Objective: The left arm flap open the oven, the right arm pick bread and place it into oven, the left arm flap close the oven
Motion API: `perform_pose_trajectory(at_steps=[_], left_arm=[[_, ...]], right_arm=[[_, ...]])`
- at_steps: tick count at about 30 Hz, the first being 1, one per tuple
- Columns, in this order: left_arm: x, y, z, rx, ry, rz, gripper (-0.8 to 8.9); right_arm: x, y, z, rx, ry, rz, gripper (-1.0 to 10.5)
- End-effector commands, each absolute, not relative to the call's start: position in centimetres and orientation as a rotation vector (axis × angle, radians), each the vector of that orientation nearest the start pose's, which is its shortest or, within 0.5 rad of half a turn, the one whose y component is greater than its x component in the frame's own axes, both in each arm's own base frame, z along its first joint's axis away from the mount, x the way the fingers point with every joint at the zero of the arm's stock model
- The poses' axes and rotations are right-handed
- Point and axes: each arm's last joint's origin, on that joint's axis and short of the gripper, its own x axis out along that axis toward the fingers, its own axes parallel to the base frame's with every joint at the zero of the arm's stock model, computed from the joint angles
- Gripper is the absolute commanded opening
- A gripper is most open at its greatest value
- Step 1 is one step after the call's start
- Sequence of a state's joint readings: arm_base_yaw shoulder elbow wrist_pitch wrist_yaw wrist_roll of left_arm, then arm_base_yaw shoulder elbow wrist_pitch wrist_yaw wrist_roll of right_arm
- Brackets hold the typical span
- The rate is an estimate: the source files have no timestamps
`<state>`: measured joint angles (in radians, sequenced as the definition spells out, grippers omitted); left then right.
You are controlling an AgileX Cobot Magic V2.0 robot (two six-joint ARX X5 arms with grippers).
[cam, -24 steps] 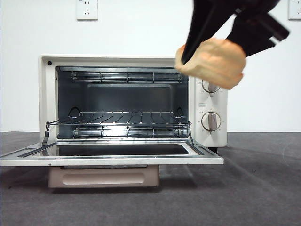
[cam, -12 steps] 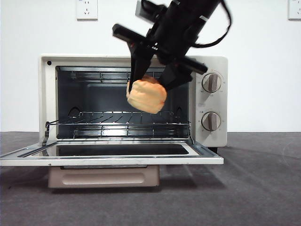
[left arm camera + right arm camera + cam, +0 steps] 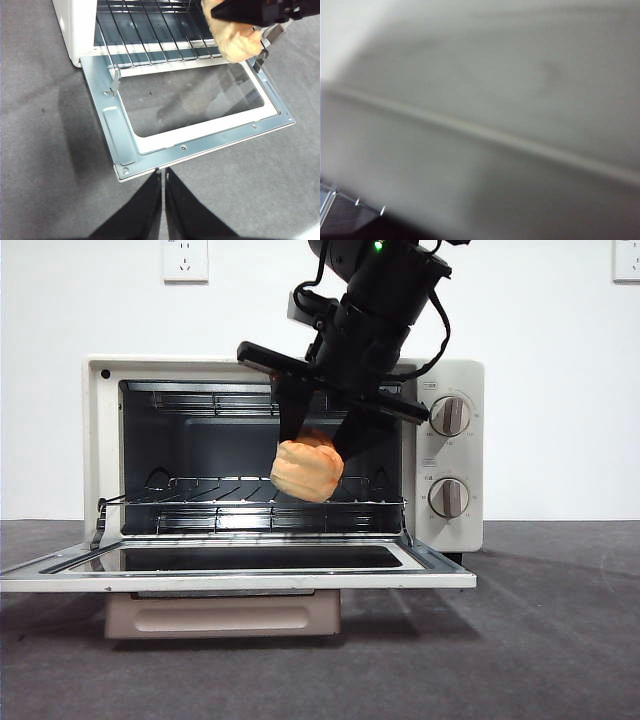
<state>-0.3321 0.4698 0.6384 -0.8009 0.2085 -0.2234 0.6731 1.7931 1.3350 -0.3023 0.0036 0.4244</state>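
Note:
The cream oven (image 3: pixel 100 440) stands with its glass door (image 3: pixel 240 580) folded flat toward me. The golden bread (image 3: pixel 306 470) hangs in the oven mouth just above the wire rack (image 3: pixel 230 502), right of centre. My right gripper (image 3: pixel 320 445) comes down from above and is shut on it. The left wrist view shows the bread (image 3: pixel 235 42) over the rack's front edge (image 3: pixel 150 30). My left gripper (image 3: pixel 163 175) is shut and empty, held above the table just in front of the door's outer edge (image 3: pixel 200 150). The right wrist view is a blur of cream surface, and its own jaws are out of the picture.
Two round knobs (image 3: pixel 449 415) (image 3: pixel 449 497) sit on the oven's right panel. The oven rests on a dark grey cloth (image 3: pixel 540 640) before a white wall with a socket (image 3: pixel 185 258). The open door juts far out over the cloth.
My right gripper carried the bread from in front of the upper knob leftward and down into the oven mouth, then sank a little toward the rack.

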Motion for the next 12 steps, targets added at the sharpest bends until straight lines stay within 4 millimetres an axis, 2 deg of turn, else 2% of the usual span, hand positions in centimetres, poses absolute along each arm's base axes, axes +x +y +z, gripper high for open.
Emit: perform_pose_trajectory(at_steps=[1,4,12], left_arm=[[8.71,-3.66,27.11,-0.171,0.669,-0.456,0.16],[8.71,-3.66,27.11,-0.172,0.669,-0.456,0.16],[8.72,-3.66,27.11,-0.172,0.670,-0.456,0.16]], right_arm=[[32.02,24.67,23.98,0.124,0.806,0.464,2.3],[32.04,24.60,23.95,0.118,0.805,0.449,3.0],[31.98,24.67,23.96,0.118,0.805,0.452,3.8]])
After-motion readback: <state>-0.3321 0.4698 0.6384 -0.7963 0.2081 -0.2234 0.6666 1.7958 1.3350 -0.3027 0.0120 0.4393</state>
